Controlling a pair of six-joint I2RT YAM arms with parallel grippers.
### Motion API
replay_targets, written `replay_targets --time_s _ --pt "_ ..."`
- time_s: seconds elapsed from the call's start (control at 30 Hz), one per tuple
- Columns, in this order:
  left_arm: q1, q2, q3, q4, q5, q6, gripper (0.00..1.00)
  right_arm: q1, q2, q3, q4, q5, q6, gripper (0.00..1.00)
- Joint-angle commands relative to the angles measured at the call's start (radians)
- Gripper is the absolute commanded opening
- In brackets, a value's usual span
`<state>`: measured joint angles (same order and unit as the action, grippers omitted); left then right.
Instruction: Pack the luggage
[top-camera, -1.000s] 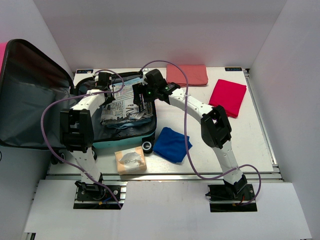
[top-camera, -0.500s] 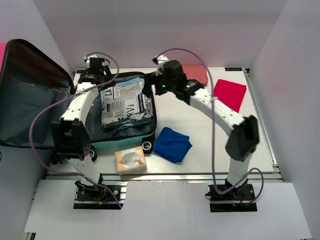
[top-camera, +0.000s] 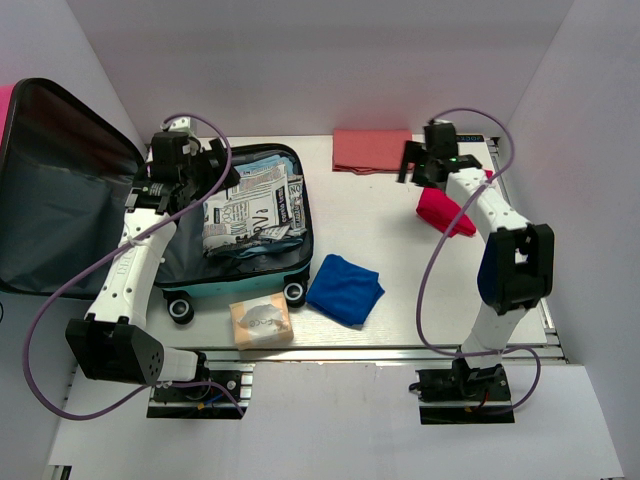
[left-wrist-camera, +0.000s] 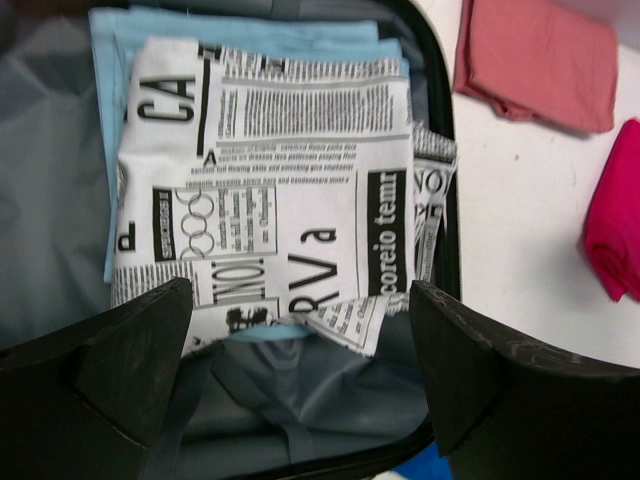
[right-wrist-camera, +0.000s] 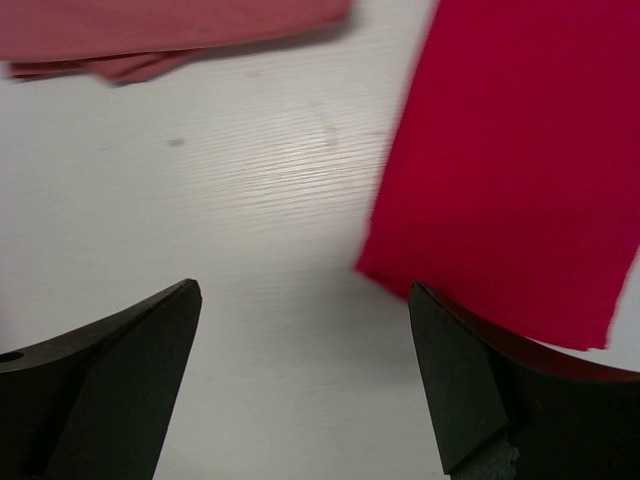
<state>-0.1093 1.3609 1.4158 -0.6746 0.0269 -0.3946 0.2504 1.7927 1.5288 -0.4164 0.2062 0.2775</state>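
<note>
The luggage (top-camera: 240, 286) lies open at the left of the table, its dark-lined lid (top-camera: 60, 190) propped up against the left wall. Inside it, a newspaper-print cloth (top-camera: 250, 205) lies on a light blue cloth (left-wrist-camera: 250, 40). My left gripper (top-camera: 213, 166) hovers open above the case's back left; the printed cloth (left-wrist-camera: 290, 170) and grey lining (left-wrist-camera: 50, 200) show below its empty jaws. My right gripper (top-camera: 418, 170) is open over the table just left of a folded red cloth (top-camera: 448, 210), whose edge (right-wrist-camera: 520, 150) lies by the right finger.
A salmon-pink folded cloth (top-camera: 373, 150) lies at the back edge. A blue cloth (top-camera: 345, 288) sits right of the case's wheels. A tan packet (top-camera: 262, 320) lies near the front edge. White walls close in the left, back and right sides.
Both arms pulled out of the suitcase, leaving the printed cloth inside. The left gripper opened and lifted to the back left. The right arm swung right to the red cloth.
</note>
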Motion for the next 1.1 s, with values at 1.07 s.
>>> replay_targets --time_s 1.07 --pt "-0.196 0.432 0.314 0.072 0.317 0.033 0.98 0.006 -0.07 -0.553 0.154 -0.399 0.097 0.89"
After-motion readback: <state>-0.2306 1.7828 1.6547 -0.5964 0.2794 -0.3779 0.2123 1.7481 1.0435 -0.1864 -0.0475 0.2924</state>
